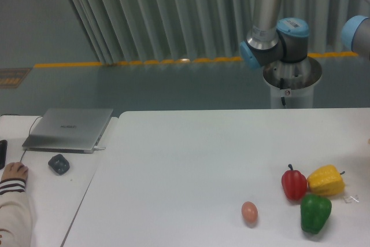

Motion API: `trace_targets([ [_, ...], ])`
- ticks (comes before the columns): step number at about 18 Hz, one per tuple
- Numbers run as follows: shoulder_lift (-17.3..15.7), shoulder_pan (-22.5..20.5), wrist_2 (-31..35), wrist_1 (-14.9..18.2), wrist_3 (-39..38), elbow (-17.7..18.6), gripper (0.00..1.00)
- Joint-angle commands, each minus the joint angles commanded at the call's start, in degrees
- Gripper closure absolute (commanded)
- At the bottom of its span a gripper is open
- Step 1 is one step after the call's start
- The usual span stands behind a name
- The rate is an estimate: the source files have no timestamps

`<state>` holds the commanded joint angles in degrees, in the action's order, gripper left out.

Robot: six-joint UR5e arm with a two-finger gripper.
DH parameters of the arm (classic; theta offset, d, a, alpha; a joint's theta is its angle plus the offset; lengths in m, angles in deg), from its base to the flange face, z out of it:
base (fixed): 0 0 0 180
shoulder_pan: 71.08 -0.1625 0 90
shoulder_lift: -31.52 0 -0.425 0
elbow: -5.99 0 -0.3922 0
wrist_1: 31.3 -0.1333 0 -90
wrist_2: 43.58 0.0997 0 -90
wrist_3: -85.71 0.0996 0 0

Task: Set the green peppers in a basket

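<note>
- The glossy dark-green bell pepper (315,213) lies on the white table (191,166), near its front right corner.
- Just behind it stands a smaller red bell pepper (294,183), and a yellow bell pepper (326,180) lies to the right of the red one. The red and the yellow seem to touch; the green one is very close below them.
- A small brownish egg (249,212) lies to the left of the green pepper, clearly apart from it.
- Only the grey and blue joints of the robot arm (273,39) are visible, behind the far edge of the table. The gripper is outside the picture, so its jaws cannot be judged.
- On a second table at the left there is a closed silver laptop (69,129), a dark computer mouse (58,163), and a person's hand (14,172) in a striped sleeve.
</note>
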<state>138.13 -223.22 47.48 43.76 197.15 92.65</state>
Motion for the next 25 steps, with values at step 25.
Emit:
trace_targets([
  [25, -0.6, 7.4, -0.2, -5.1, -33.1, 0.4, 0.00],
])
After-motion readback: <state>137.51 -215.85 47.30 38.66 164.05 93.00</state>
